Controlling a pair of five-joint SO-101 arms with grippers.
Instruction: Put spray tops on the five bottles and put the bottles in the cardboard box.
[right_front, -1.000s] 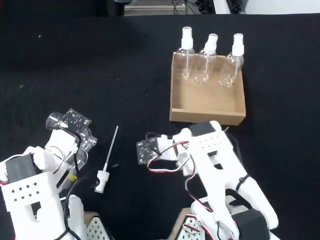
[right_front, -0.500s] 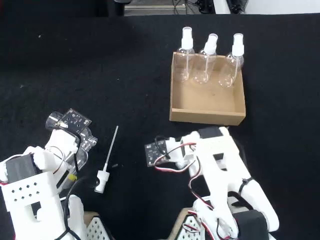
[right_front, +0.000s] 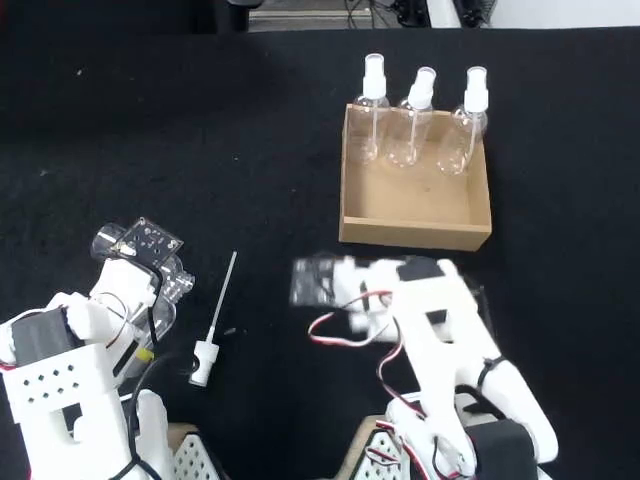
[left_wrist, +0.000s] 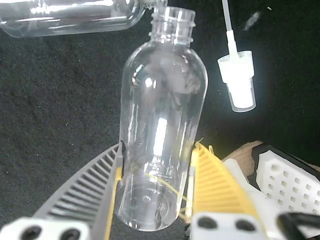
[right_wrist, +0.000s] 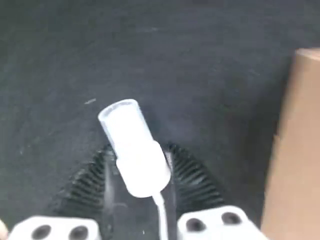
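— When starting nearest, at the left gripper (left_wrist: 158, 147): clamps both ribbed fingers on the lower body of a clear bottle (left_wrist: 162, 100), open neck pointing away over the black table (right_front: 200, 150).
— Capless, then. Anything beside it?
— Just past that neck, on its side, a second clear bottle (left_wrist: 70, 20), likewise uncapped. Between the two arms, flat on the table, a loose spray top (right_front: 205, 360), head toward the near edge, thin tube stretched away. Touches neither bottle.
— And the right gripper (right_wrist: 140, 150)?
— Pinches a white spray top (right_wrist: 127, 125) in narrow jaws, nozzle end poking out front, tube trailing back between the fingers. Is down at the table, a little nearer than the front wall of the cardboard box (right_front: 415, 235).
— Touching the box?
— Apart from it, going by the right wrist view.
— Farther back?
— Inside the box, upright along its far wall, a row of three capped bottles (right_front: 412, 130), spray heads standing above the rim. Sit side by side, close together.
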